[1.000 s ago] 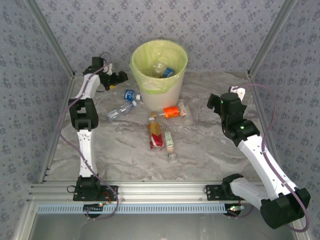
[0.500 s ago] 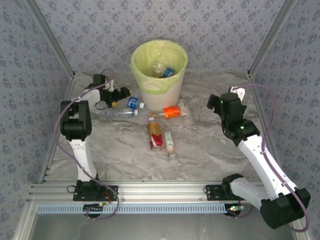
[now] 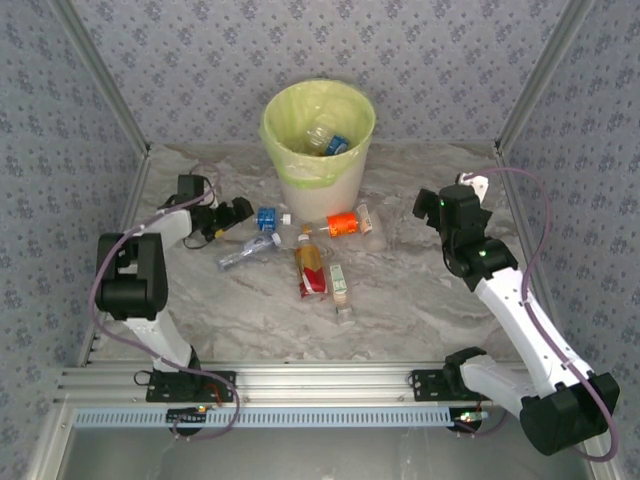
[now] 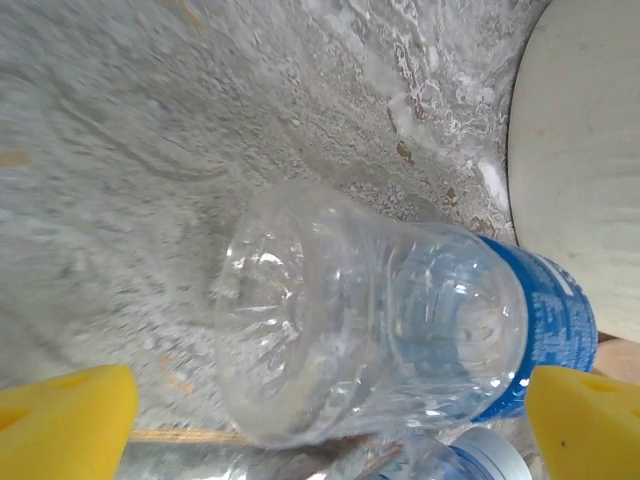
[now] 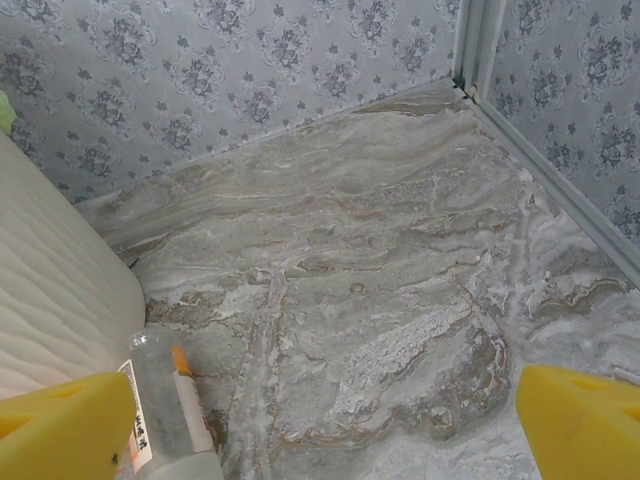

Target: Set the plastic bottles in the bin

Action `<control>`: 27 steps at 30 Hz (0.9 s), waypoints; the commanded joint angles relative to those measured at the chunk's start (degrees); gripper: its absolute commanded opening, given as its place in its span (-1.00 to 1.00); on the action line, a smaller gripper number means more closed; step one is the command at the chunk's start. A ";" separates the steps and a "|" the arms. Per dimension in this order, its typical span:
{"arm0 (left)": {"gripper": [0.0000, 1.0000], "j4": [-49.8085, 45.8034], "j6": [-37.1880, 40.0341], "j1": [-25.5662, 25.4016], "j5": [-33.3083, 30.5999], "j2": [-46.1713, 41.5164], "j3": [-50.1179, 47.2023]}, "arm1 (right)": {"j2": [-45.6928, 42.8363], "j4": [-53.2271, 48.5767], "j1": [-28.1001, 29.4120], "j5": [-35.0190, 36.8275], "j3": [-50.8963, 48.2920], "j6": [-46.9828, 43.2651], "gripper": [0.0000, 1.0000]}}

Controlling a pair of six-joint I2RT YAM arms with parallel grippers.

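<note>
On their sides on the marbled table [image 3: 420,300], before the bin [image 3: 322,190]: a blue-labelled bottle [image 3: 266,217], a clear crumpled bottle [image 3: 247,251], an orange bottle [image 3: 342,223], an amber-filled bottle [image 3: 311,268], a small pale bottle [image 3: 341,285]. More bottles [image 3: 326,138] inside the bin's yellow-green liner [image 3: 272,128].

Left gripper [image 3: 240,210] low over the table, forearm nearly flat, aimed at the blue-labelled bottle's base, jaws wide. From the left wrist: fluted, transparent base close up between the yellow pads [image 4: 65,425], apparently touching neither.

Right gripper [image 5: 325,420] held above bare marble, elbow bent, jaws wide. From the right wrist: a slim clear bottle [image 5: 170,400] against the bin's ribbed white wall.
</note>
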 commanded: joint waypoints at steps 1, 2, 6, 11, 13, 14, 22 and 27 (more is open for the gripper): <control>0.99 -9.53 5.72 -1.63 -8.24 -5.63 -0.51 | 0.25 0.34 -0.23 -0.37 0.45 1.16 1.00; 0.99 -11.14 6.38 -2.51 -9.49 -6.68 -1.21 | 0.41 0.41 -0.17 -0.31 0.46 1.16 1.00; 0.99 -13.93 6.65 -9.27 -14.13 -10.35 -5.88 | 1.27 1.20 -0.19 -0.49 0.45 1.33 1.00; 0.99 -18.12 4.89 -17.22 -22.77 -12.58 -8.61 | 2.91 1.16 -0.07 -1.52 1.74 1.09 1.00; 0.99 -19.23 4.41 -19.44 -23.57 -13.52 -9.46 | 3.24 0.90 0.01 -1.52 2.17 0.91 1.00; 0.99 -19.45 4.46 -20.34 -23.53 -14.09 -9.78 | 3.32 0.85 -0.06 -1.50 2.20 0.89 1.00; 0.99 -21.20 6.72 -27.83 -25.74 -14.04 -12.55 | 3.76 1.36 0.08 -1.34 1.76 1.51 1.00; 0.99 -23.06 6.64 -30.06 -26.41 -10.77 -11.21 | 4.30 1.45 0.06 -1.41 2.07 1.43 1.00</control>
